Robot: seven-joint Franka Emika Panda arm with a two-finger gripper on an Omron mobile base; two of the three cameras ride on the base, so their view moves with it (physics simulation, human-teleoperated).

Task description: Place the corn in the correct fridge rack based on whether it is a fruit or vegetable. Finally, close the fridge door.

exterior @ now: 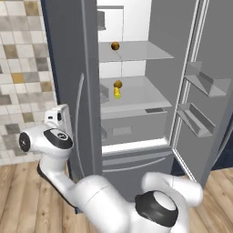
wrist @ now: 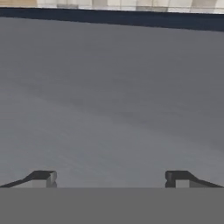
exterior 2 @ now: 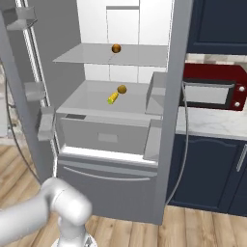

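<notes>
Since corn already lies on fridge rack, door-closing step in hand. Hand spread, empty, facing grey door panel. Next: push fridge door shut.

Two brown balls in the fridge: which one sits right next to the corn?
The lower ball, on the wide rack above the drawer, just behind the corn. The other ball sits alone on the thinner shelf above.
</notes>
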